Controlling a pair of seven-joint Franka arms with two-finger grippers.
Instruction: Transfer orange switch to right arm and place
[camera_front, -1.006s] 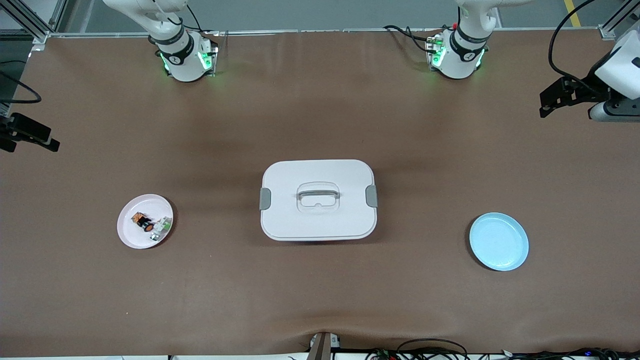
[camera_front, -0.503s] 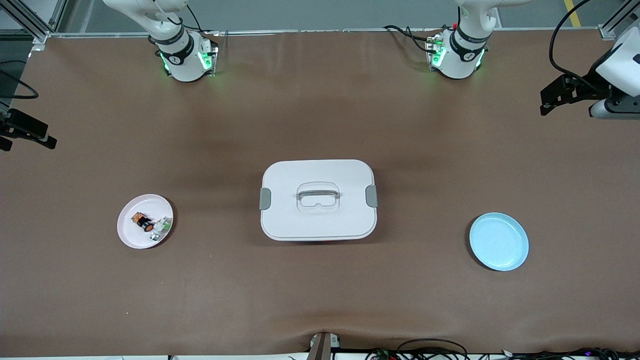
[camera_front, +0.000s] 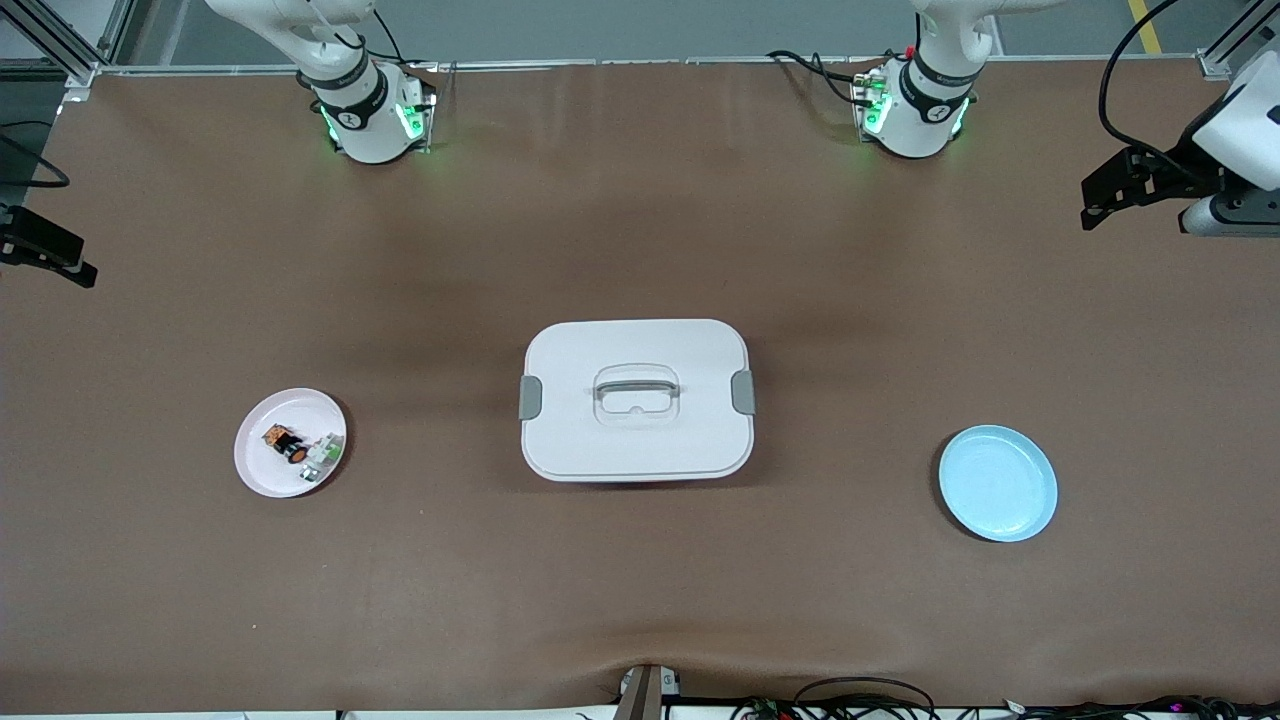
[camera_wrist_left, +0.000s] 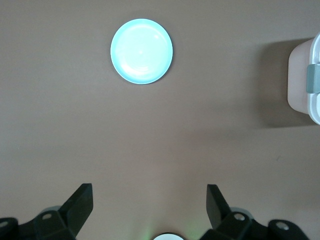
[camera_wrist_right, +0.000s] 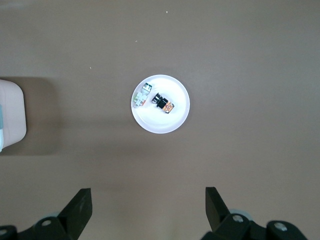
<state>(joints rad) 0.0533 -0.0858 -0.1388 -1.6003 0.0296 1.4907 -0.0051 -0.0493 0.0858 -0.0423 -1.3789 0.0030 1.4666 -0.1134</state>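
The orange switch (camera_front: 285, 444) lies on a small pink-white plate (camera_front: 262, 470) toward the right arm's end of the table, beside a whitish-grey part (camera_front: 320, 456). In the right wrist view the switch (camera_wrist_right: 163, 103) and the plate (camera_wrist_right: 175, 120) lie well below my open, empty right gripper (camera_wrist_right: 148, 202). In the front view the right gripper (camera_front: 70, 265) hangs high over that end's table edge. My left gripper (camera_front: 1092, 205) hangs high over the other end, open and empty (camera_wrist_left: 149, 200).
A white lidded box (camera_front: 636, 398) with a handle and grey clasps stands mid-table; its edge shows in both wrist views (camera_wrist_left: 306, 80) (camera_wrist_right: 10, 117). An empty light-blue plate (camera_front: 997, 483) lies toward the left arm's end and shows in the left wrist view (camera_wrist_left: 141, 51).
The right gripper has drawn a little farther out toward its table end and toward the robots' bases. The left gripper has barely shifted. Nothing on the table has moved.
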